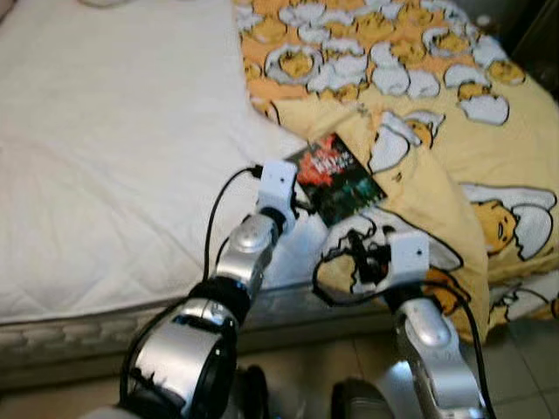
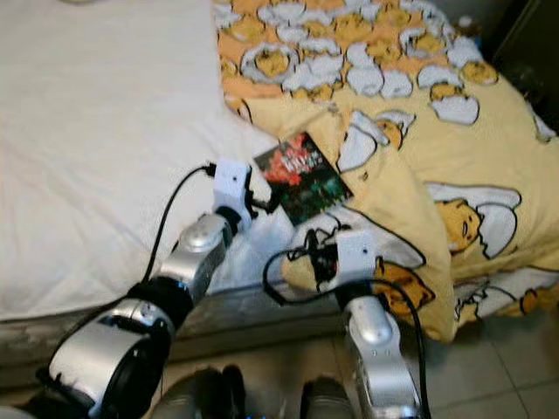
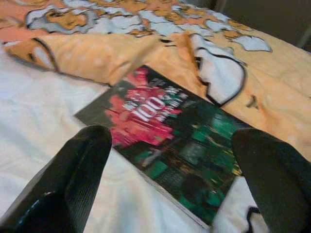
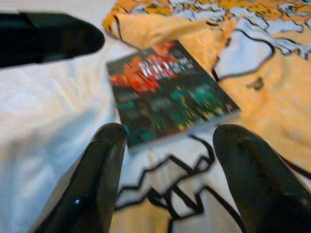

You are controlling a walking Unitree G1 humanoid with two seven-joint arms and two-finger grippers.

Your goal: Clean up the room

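Nearest the camera, the two silver arms reach up from the bottom of the head views toward the near edge of the bed, above a strip of tiled floor. On the left, the white quilted sheet covers most of the bed. The left gripper hovers low over that sheet, its fingers spread wide apart, just beside the near-left edge of the book. The book, dark with red and green on its cover, lies flat where the white sheet meets the yellow cartoon-print duvet, its right part resting on the duvet's folded edge. Right of it, the right gripper sits over the duvet fold at the book's near end, fingers also apart, with the book lying just beyond the gap between them. Neither gripper seems to touch the book yet.

The step in hand looks like backing away from the bed, leaving the book on it, as part of tidying. The next move likely draws both open grippers farther away from the book; the soft bedding gives, so a thin flat cover may be hard to pinch, and duvet fabric could get caught along with it.
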